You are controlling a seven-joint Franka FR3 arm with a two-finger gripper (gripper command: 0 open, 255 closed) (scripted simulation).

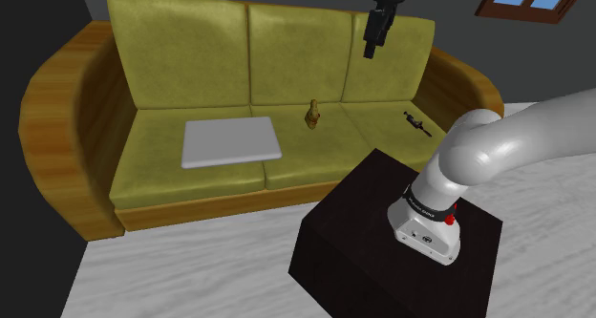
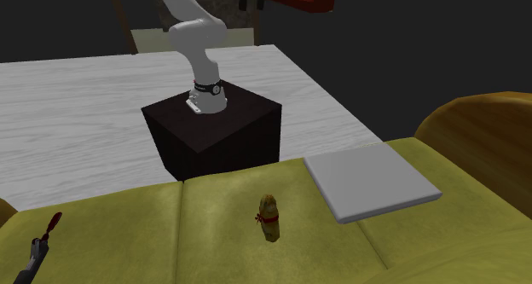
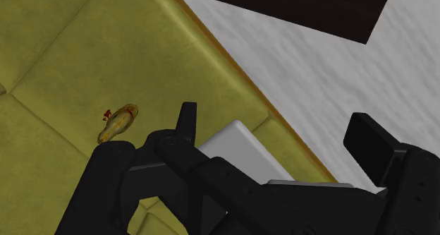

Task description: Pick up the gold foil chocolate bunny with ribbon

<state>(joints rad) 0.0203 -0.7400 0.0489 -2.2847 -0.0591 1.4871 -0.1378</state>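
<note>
The gold bunny [image 1: 312, 116], with a red ribbon round it, stood on the middle seat cushion of the olive sofa [image 1: 181, 49]. In the shoulder view it lay between seven and eight o'clock from the gripper [image 1: 371, 51], which hung high in front of the backrest and well apart from the bunny. In the wrist view the bunny [image 3: 118, 123] showed beyond one black finger [image 3: 187, 121], outside the gap. The fingers stood wide apart, clasping and touching nothing. A flat grey slab [image 1: 231, 141] lay on the seat at about eight o'clock from the bunny in the shoulder view, near it but not touching. A small black tool [image 1: 416, 122] lay at three o'clock on the end cushion. The dark stand [image 1: 382, 230] stood on the pale floor before the sofa.
</note>
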